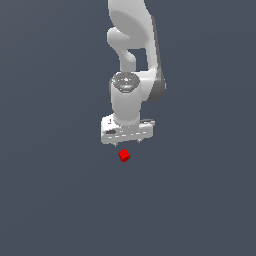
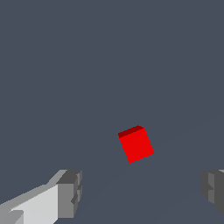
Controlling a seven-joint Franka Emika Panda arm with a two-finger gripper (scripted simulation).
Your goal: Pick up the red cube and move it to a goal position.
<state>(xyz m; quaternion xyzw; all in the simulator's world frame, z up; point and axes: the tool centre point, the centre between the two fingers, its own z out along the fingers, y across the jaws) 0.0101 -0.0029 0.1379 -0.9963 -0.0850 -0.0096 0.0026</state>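
So the whole thing hinges on how the tiny bright red plain-faced cube (image 1: pixel 124 156) sits relative to the white two-fingered gripper (image 1: pixel 128 142) of the glossy white Panda arm (image 1: pixel 132 60). In the exterior view the cube rests on the flat dark grey-blue tabletop (image 1: pixel 45 200) just under the gripper's white crossbar, a touch toward the exterior view's left of its middle, with a clear gap between them, so nothing is touching yet. The fingers are spread wide open and hold nothing: in the wrist view one grey finger pad (image 2: pixel 70 194) and the other (image 2: pixel 214 190) stand well apart, and the cube (image 2: pixel 136 144) sits ahead of the gap between them, a bit nearer the first pad than the second. No long axis to worry about since it's a cube, but it is turned at an angle to the line between the pads, so I'd guess the wrist wants a small twist, or at least a careful centring, before coming down. The exterior view is good for the height gap but barely shows the fingers at all, just little stubs; the wrist view nails the spread and the cube's rotation but tells you nothing about how high the arm is. No goal marker visible in either.
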